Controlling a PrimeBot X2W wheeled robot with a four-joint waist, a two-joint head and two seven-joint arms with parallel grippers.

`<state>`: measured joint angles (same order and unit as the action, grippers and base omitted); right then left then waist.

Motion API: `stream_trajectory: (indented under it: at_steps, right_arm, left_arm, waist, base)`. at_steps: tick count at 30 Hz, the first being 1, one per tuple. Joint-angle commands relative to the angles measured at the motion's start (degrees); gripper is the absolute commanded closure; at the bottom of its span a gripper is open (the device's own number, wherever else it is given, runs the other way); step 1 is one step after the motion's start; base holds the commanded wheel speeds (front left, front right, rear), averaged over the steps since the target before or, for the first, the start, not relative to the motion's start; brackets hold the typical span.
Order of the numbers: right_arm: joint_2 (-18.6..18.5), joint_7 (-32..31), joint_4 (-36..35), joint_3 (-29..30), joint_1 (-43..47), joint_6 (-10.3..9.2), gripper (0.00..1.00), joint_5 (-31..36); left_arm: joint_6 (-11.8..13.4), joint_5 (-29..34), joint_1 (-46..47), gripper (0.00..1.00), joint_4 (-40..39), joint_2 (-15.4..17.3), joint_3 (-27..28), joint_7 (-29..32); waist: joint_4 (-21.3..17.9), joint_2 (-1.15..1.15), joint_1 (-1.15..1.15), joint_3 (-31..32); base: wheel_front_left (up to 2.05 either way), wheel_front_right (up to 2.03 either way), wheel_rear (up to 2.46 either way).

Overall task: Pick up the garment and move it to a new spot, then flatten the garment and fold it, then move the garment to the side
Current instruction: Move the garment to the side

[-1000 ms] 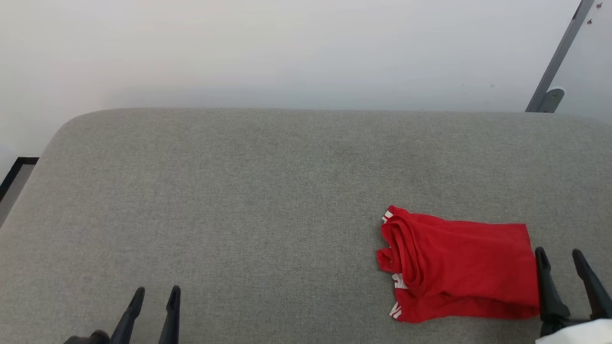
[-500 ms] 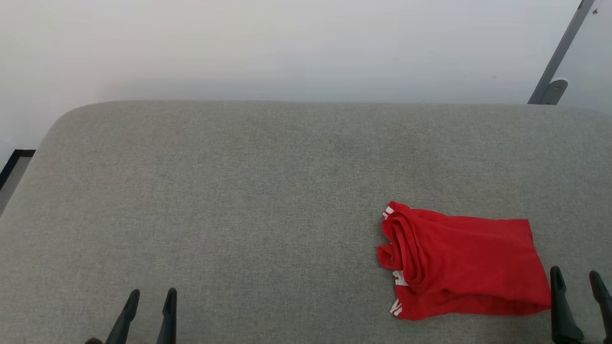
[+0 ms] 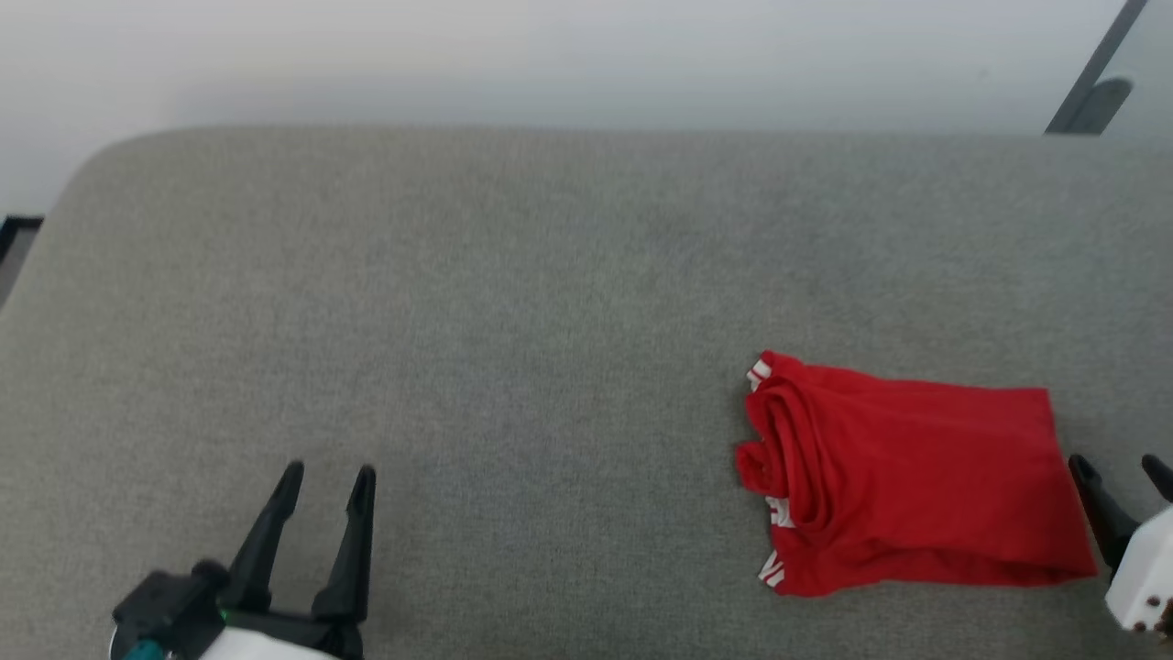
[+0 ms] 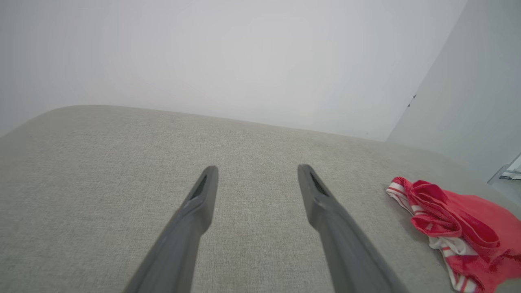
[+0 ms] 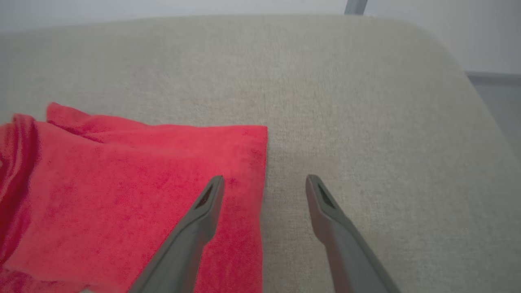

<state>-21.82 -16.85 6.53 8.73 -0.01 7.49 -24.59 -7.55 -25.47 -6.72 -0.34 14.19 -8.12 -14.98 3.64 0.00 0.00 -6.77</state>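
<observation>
Left pincer (image 3: 329, 470) spread wide, empty, right pincer (image 3: 1118, 463) likewise, just beside folded garment (image 3: 916, 477)

Head camera has tilted down — everything sits higher in frame; the left end effector (image 3: 328, 471) reaches further up, lower left.
</observation>
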Motion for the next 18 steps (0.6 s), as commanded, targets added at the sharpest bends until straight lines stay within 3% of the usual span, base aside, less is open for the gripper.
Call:
stream_trajectory:
  at_steps: [1, 2, 6, 9, 17, 18]
  right_arm:
    - [-0.81, -5.11, 0.72, -0.30, -1.55, 0.00, 0.00, -1.60]
    - [-0.81, -5.11, 0.72, -0.30, -1.55, 0.00, 0.00, -1.60]
    - [-2.90, -16.26, 1.50, 0.18, -5.44, 0.00, 0.00, -4.36]
    - [-2.68, -20.97, 2.26, -0.61, -7.52, -0.01, 0.00, -5.70]
    - [2.04, -25.74, 8.63, -3.51, -9.98, 0.00, 0.00, -5.60]
    - [2.72, -25.82, 9.17, -4.16, -9.81, 0.01, 0.44, -5.49]
  left_arm:
    - [0.14, -0.67, 1.89, 0.00, 0.21, 0.19, -0.57, -0.27]
    - [0.14, -0.67, 1.89, 0.00, 0.21, 0.19, -0.57, -0.27]
    - [0.14, -1.23, 4.75, 0.00, 0.60, 0.73, -2.03, -0.27]
    - [0.14, -1.61, 6.62, 0.00, 1.11, 1.18, -3.34, -0.27]
    - [0.14, -2.67, 10.62, 0.00, 1.71, 3.33, -5.35, -0.27]
    - [0.14, -2.74, 10.91, 0.00, 1.84, 3.49, -5.40, -0.27]
  waist:
    - [0.52, 0.00, 0.00, -2.31]
    - [0.52, 0.00, 0.00, -2.31]
    - [1.10, 0.00, 0.00, -5.25]
    - [1.46, 0.00, 0.00, -7.17]
    - [1.27, 0.00, 0.00, -11.30]
    - [1.05, 0.00, 0.00, -11.45]
  base:
    - [0.00, 0.00, 0.00]
    - [0.00, 0.00, 0.00]
    - [0.00, 0.00, 0.00]
    - [0.00, 0.00, 0.00]
    - [0.00, 0.00, 0.00]
    - [0.00, 0.00, 0.00]
